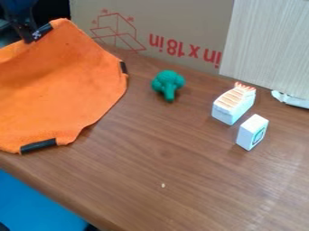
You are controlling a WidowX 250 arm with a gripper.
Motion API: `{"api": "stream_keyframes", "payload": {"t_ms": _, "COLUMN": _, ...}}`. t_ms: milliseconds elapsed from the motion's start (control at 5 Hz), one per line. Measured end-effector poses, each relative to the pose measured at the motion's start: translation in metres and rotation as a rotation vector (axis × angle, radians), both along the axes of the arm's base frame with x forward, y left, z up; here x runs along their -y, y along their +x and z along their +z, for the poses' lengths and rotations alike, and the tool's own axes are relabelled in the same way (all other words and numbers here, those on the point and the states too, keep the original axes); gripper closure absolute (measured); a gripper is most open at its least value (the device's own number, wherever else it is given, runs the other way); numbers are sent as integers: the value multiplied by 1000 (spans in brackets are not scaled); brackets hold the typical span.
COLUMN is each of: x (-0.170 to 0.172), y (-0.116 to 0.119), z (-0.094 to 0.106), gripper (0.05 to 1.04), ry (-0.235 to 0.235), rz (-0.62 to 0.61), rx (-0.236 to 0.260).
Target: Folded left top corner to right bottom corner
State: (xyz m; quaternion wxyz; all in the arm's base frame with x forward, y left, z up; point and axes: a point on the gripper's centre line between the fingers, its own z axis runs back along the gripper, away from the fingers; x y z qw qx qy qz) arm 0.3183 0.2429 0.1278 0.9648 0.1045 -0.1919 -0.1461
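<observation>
— Where's the cloth from your end?
— I have the orange cloth (57,88) on the left side of my camera view, partly cut off by the left edge. Its visible part runs longest from top to bottom, and a blunt corner with a black strip (124,67) points right. Another black strip (38,145) lies along its lower edge, nearly level, its right end slightly higher.

— And the gripper?
— My gripper (29,38) is at the upper left, at the cloth's raised upper edge, beside a dark tab (43,31) with white marks. It is clamped on the fabric.

— What's around it?
— Right of the cloth and apart from it, I see a green toy broccoli (168,84), stem toward me. Farther right are 2 blocks: a white block with a ridged, orange-striped top (233,104), and near it a smaller white block with a dark outline on its side (252,131). All 3 sit on the brown wooden tabletop (163,153).

— Behind them?
— Cardboard with red print (181,22), then a pale, finely lined panel (269,40) at the right. Below the table's edge I have a blue surface (36,205), lower left.
</observation>
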Motion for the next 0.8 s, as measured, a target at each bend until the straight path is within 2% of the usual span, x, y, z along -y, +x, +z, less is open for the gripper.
{"api": "stream_keyframes", "payload": {"t_ms": 400, "x": 42, "y": -43, "z": -11, "gripper": 1033, "ry": 10, "rz": -138, "rx": -29}}
{"api": "stream_keyframes", "payload": {"t_ms": 800, "x": 76, "y": -86, "z": -16, "gripper": 1033, "ry": 22, "rz": -251, "rx": -27}}
